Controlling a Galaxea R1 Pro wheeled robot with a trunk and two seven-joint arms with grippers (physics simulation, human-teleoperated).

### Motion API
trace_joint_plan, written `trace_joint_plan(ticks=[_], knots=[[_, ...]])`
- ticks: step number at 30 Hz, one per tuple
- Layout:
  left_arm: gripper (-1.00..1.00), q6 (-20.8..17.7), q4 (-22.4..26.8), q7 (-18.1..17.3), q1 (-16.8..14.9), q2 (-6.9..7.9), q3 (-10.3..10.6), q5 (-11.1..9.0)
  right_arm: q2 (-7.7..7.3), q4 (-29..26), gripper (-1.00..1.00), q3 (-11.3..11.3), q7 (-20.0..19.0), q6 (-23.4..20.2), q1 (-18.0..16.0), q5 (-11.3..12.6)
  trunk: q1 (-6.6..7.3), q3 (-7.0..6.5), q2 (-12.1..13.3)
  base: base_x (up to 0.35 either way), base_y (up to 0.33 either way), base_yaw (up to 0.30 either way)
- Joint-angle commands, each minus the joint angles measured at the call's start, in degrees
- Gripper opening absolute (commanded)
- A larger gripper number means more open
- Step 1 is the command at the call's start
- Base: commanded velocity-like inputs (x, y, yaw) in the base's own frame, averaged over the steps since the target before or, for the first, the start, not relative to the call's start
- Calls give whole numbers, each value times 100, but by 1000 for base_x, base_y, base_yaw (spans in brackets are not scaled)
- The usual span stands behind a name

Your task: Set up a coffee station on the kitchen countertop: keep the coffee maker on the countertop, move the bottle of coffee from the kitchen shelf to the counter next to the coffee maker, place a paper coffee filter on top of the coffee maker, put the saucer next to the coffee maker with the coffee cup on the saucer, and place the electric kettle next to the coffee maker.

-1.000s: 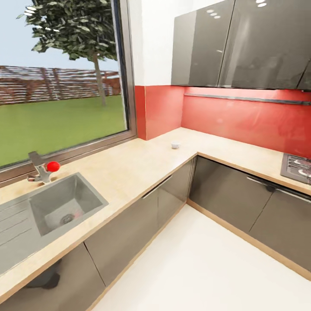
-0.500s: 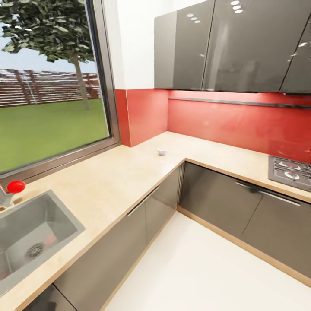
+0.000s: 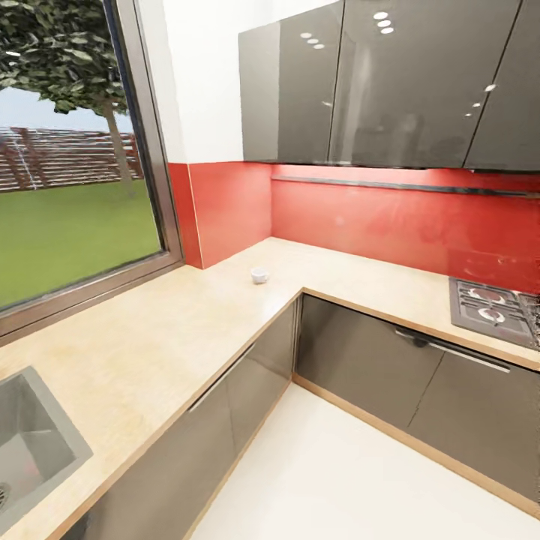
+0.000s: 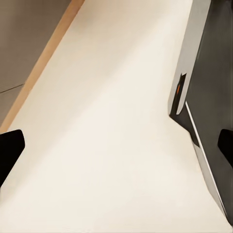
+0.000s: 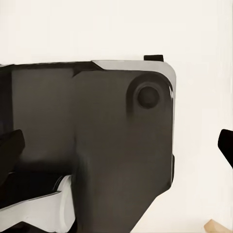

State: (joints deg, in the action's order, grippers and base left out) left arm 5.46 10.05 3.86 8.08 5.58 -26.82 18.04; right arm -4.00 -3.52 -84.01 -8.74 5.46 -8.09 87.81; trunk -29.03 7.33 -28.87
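The coffee cup sits alone near the inner corner of the kitchen countertop, below the wall cabinets. Both arms hang over the floor, left gripper and right gripper spread wide, carrying nothing.

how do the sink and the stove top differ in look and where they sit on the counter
The sink is a plain grey steel basin sunk below the kitchen countertop, on the window run. The stove top is a dark flat panel with round burners, lying level with the surface on the red-wall run. Both are cut off by the picture's edge.
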Motion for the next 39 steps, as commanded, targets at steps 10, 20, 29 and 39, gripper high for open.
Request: trace_joint_plan(ticks=[10,20,29,39], knots=[[100,7,6,15,0,-4,-36,59,-4,-8,100,-45,-13,16,-6,62,-5,-77,-8,77,-292,-126],[100,-9,-2,1,0,-4,-34,59,-4,-8,100,-45,-13,9,-5,61,-5,-163,-8,1,-313,-126],[100,-18,-3,1,0,3,-34,59,-4,-1,100,-45,-4,14,-4,61,-5,-228,-8,37,-312,-88],[100,-19,-3,1,0,1,-34,59,-4,0,100,-63,-15,17,-6,52,-5,-234,-8,222,-254,-5]])
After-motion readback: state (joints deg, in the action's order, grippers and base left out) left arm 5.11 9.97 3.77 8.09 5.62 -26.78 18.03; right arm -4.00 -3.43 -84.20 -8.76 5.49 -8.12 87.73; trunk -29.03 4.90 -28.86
